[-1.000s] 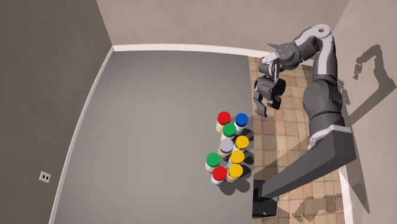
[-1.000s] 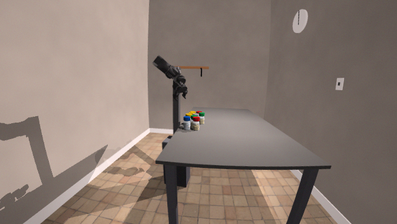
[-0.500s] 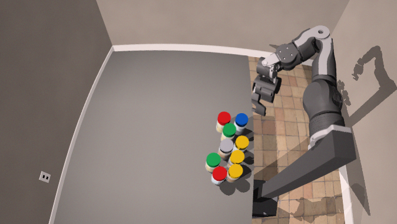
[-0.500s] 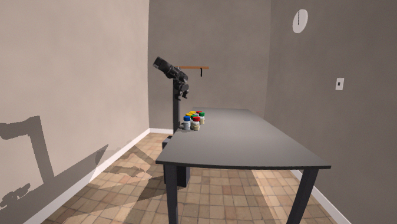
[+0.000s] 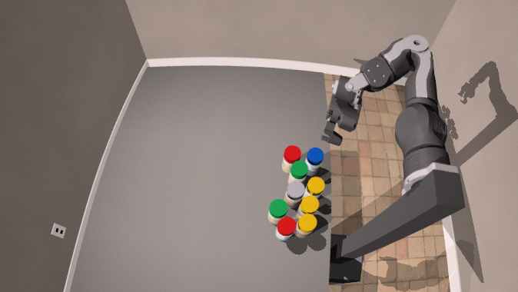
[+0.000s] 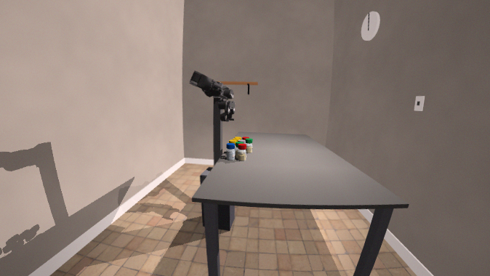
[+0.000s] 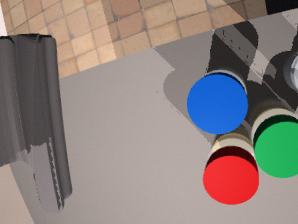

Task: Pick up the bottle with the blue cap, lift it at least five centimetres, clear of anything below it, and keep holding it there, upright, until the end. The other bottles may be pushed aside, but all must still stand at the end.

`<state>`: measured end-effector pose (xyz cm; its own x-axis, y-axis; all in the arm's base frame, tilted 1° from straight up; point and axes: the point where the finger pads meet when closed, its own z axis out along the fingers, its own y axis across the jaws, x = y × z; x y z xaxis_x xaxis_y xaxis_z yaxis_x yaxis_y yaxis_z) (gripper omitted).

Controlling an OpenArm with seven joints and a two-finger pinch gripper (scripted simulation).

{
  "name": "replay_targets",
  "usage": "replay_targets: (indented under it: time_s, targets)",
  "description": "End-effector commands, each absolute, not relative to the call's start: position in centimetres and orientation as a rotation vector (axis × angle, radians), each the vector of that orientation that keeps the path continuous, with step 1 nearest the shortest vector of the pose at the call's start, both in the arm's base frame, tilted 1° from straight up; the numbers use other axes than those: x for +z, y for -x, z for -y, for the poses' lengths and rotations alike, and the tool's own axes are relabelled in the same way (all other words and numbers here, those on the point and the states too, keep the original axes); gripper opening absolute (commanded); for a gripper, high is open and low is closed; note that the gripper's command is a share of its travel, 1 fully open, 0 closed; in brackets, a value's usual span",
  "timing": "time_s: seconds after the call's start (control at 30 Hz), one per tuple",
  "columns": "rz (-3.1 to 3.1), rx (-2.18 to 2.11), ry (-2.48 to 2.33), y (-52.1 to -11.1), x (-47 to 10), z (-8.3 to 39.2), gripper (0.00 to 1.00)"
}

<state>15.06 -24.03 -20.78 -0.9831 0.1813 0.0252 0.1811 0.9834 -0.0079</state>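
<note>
Top view first: the gripper point(image 5: 333, 128) hangs in the air at the table's point(image 5: 200, 154) edge, its fingers part-way open with nothing between them. The blue-capped bottle point(image 5: 314, 158) stands on the table just beyond the fingertips, at about 7 o'clock from the gripper, apart from it and untouched. It is the corner bottle of a tight cluster near the table's edge. At its 9 o'clock stands a red-capped bottle point(image 5: 291, 157), and at its 8 o'clock a green-capped bottle point(image 5: 298, 171), both close against it (whether the glass actually touches I cannot tell). Further down toward 6 o'clock run the grey-capped bottle point(image 5: 295, 193) and three yellow-capped bottles point(image 5: 315, 186), with another green cap and another red cap at the far end of the group. All of them stand upright.

From the exterior view the arm point(image 6: 214, 88) bends down over the near end of the cluster, the gripper point(image 6: 227, 115) well above the caps, and the blue-capped bottle point(image 6: 230, 151) is the one nearest the table's edge.

Through the wrist view one dark finger point(image 7: 33, 116) shows at 9 o'clock, and the blue-capped bottle point(image 7: 217, 103) lies off at 3 o'clock, with the red cap point(image 7: 230, 176) and green cap point(image 7: 280, 149) beside it.
</note>
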Motion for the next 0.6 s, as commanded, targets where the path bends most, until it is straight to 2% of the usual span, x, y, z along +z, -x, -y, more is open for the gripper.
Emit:
replay_targets:
  time_s: [0.0,0.17,0.57]
  targets:
    - [3.112,0.027,0.259,-15.3,-20.7,24.4,0.45]
    - [3.112,0.027,0.259,-15.3,-20.7,24.4,0.45]
    - [3.109,0.011,0.341,-15.6,-24.6,25.1,0.45]
